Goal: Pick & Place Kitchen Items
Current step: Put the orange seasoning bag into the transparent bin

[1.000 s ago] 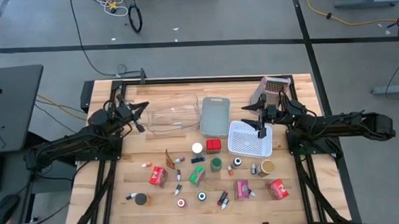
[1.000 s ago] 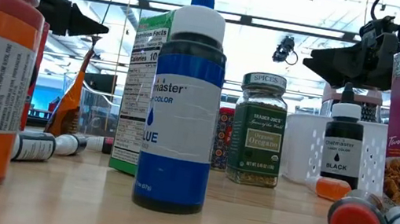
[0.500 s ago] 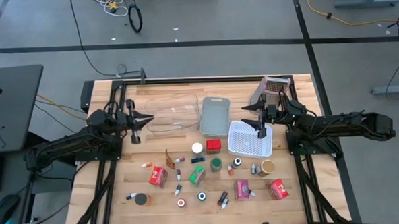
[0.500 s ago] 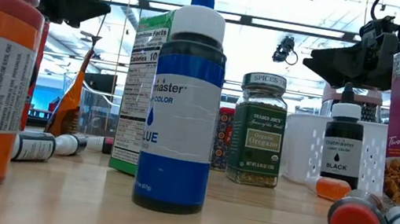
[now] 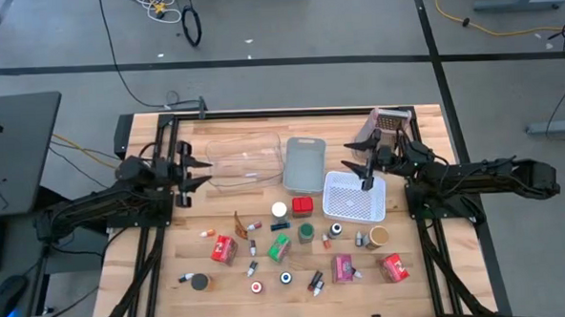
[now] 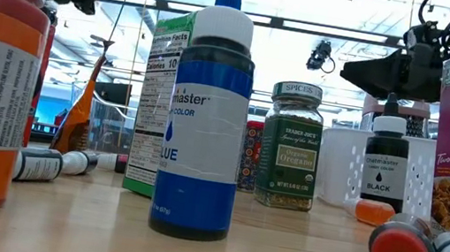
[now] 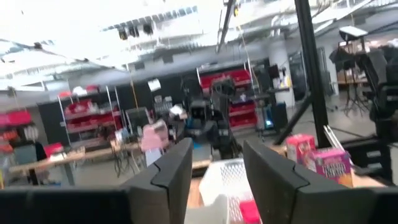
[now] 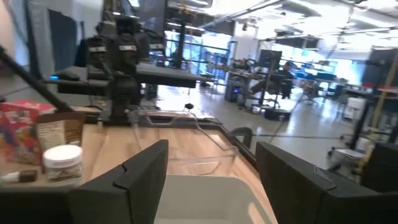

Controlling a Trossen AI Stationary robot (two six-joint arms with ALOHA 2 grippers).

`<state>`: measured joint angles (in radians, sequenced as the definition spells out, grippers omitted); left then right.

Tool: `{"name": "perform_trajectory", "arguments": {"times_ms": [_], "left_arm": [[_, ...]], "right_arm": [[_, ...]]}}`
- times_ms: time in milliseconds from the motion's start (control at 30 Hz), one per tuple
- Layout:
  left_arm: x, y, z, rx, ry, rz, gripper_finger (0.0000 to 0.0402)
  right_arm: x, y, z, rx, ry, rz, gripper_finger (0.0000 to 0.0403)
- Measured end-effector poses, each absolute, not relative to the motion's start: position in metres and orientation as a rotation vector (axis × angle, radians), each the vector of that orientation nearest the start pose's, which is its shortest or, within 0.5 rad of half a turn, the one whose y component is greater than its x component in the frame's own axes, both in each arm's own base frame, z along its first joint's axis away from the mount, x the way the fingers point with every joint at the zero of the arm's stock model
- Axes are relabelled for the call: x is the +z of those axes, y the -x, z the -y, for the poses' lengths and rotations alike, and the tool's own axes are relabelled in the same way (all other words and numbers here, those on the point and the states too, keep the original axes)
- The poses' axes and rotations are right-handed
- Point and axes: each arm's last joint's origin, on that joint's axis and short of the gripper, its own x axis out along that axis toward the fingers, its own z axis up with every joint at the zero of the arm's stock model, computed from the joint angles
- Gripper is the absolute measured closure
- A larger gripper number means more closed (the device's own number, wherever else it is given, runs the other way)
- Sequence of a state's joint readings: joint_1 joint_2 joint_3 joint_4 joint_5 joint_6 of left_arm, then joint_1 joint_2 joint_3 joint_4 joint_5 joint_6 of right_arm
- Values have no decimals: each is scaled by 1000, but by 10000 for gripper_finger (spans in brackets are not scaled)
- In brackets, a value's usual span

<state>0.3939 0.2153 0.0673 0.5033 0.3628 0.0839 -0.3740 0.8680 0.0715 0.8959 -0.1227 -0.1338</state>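
- Red, pink and green kitchen items (image 5: 284, 246) lie scattered on the wooden table (image 5: 421, 277), near the white perforated bin (image 5: 353, 196).
- My right gripper (image 5: 363, 167) hovers over that bin's far rim, fingers spread, empty.
- My left gripper (image 5: 189, 168), well apart beside the clear bin (image 5: 244, 163), stands parted, holding nothing.

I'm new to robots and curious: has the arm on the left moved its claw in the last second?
Yes. In the high view, the left gripper has swung up and a little toward the kitchen items.
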Motion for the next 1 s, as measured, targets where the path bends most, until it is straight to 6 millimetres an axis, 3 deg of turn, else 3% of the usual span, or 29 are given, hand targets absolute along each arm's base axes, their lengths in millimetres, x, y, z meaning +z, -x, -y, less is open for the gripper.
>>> {"name": "perform_trajectory", "arguments": {"times_ms": [267, 733, 1000], "left_arm": [[231, -95, -29, 47, -234, 382, 244], [233, -110, -29, -158, -32, 102, 244], [218, -126, -34, -210, -27, -23, 244]], "right_arm": [[181, -150, 53, -198, -16, 101, 151], [183, -150, 53, -198, 21, 113, 151], [214, -141, 53, -341, 210, 425, 151]]}}
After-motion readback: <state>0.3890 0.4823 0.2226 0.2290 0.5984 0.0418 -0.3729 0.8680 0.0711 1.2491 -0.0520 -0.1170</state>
